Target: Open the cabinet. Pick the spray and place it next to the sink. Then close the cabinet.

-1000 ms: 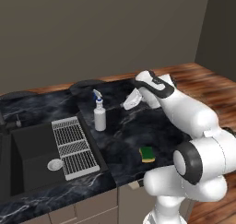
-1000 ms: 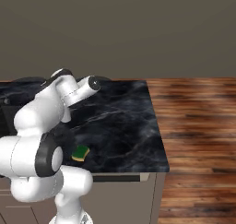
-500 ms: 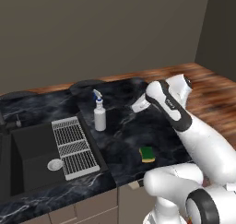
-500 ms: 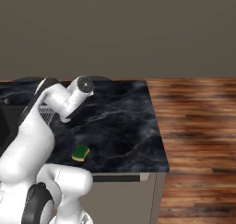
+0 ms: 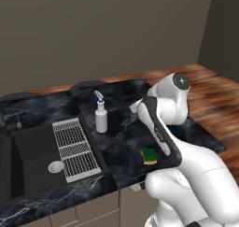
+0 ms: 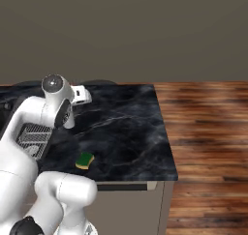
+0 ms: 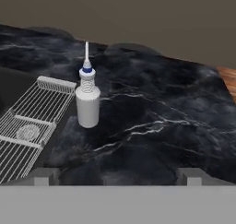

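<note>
Spray: small whitish bottle w/ dark blue collar & thin pointed nozzle, standing upright on the black marble counter just beside the sink's wire rack, well apart from the green-yellow sponge. Sink is cut off at the left edge of the left base view, and in the right base view the arm hides most of it. Arm folds back over the counter, elbow high; gripper sits raised to the right of the spray, on its near side, jaws spread wide, nothing btwn them.
</note>
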Available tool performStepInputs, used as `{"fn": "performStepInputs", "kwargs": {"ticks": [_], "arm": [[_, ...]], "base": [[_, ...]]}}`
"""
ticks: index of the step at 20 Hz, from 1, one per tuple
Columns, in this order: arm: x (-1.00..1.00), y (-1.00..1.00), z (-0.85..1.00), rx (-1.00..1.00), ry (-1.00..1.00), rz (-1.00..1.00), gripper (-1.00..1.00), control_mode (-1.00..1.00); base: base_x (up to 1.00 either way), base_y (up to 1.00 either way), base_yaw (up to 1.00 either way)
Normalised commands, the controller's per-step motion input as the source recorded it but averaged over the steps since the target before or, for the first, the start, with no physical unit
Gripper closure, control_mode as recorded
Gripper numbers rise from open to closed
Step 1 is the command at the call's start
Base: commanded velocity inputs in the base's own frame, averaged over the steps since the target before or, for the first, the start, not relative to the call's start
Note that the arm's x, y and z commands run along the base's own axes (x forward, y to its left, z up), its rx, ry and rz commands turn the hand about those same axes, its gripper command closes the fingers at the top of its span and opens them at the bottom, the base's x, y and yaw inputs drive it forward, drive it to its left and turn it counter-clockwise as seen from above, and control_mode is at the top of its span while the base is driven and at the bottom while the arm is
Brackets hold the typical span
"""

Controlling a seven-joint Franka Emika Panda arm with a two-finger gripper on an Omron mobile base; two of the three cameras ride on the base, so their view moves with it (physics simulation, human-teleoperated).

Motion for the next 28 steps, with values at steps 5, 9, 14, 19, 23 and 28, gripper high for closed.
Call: {"fn": "performStepInputs", "kwargs": {"ticks": [5, 9, 14, 19, 23, 28], "arm": [[-0.17, -0.05, 0.00, -0.15, 0.08, -0.52, -1.00, -1.00], [-0.35, -0.15, 0.19, -0.02, 0.00, -0.32, -1.00, -1.00], [-0.76, -0.10, 0.42, 0.04, -0.01, -0.07, -1.00, -1.00], [-0.75, 0.00, 0.34, 0.08, -0.01, 0.18, -1.00, -1.00], [-0.56, 0.00, 0.05, 0.06, 0.00, 0.29, -1.00, -1.00], [-0.22, 0.00, 0.00, 0.00, 0.00, 0.26, -1.00, -1.00]], "base": [[0.00, 0.00, 0.00], [0.00, 0.00, 0.00], [0.00, 0.00, 0.00], [0.00, 0.00, 0.00], [0.00, 0.00, 0.00], [0.00, 0.00, 0.00]]}}
